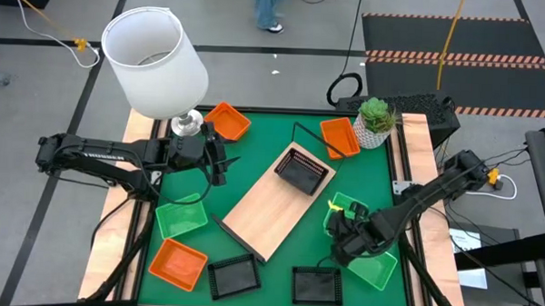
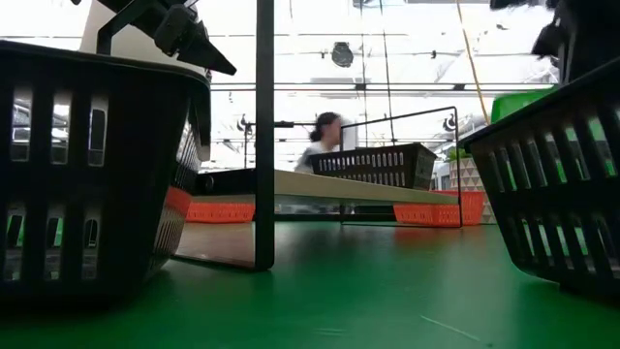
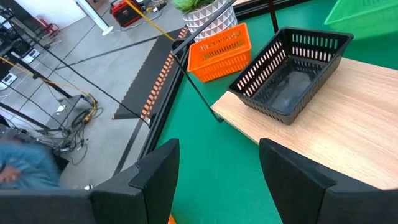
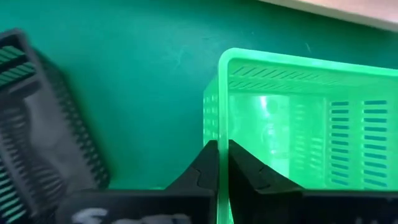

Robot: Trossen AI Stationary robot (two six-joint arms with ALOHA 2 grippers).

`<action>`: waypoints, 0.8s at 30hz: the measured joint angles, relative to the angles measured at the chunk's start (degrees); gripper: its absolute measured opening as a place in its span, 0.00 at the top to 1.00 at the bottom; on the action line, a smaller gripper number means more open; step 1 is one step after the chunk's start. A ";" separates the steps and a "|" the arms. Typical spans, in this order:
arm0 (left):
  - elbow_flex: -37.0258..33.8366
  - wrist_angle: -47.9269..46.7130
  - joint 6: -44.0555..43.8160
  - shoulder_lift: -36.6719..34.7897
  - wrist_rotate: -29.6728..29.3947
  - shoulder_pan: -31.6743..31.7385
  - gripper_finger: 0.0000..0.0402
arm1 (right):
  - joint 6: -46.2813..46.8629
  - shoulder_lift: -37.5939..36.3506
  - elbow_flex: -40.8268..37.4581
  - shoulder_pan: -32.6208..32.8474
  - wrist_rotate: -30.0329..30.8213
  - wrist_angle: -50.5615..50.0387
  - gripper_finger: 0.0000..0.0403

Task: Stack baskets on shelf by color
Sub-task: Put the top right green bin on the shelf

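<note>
Right claw (image 4: 222,163) pinched thin wall of bright green slotted plastic basket (image 4: 311,118); risked slipping, tilting when lifted. Left claw (image 3: 217,174) gaped, empty.

My low view: black baskets (image 2: 92,170) cropped at 9 and 3 o'clock; person (image 2: 320,136) behind blurred.

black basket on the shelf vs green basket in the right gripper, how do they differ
The black basket sits free on the shelf; the green basket hangs above the table mat. The right gripper pinches the green basket's wall; nothing touches the black one. Both are shallow slotted trays.
</note>
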 joint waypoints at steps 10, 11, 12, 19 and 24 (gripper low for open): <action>-0.01 0.18 -0.02 -0.02 0.00 0.01 0.44 | -7.57 0.00 13.03 3.76 4.22 -8.92 0.99; 0.00 0.18 -0.02 0.00 0.00 0.01 0.44 | -9.26 0.00 14.12 4.05 5.30 -9.04 0.99; 0.00 0.18 -0.02 -0.01 0.01 0.02 0.44 | -10.96 0.00 15.12 4.26 6.37 -9.08 0.99; 0.00 0.18 -0.07 0.00 0.00 0.01 0.44 | -25.45 0.00 20.40 4.55 12.39 -9.13 0.99; -0.02 0.18 -0.09 0.00 0.00 0.00 0.44 | -40.17 0.00 20.92 3.69 14.03 -7.09 0.99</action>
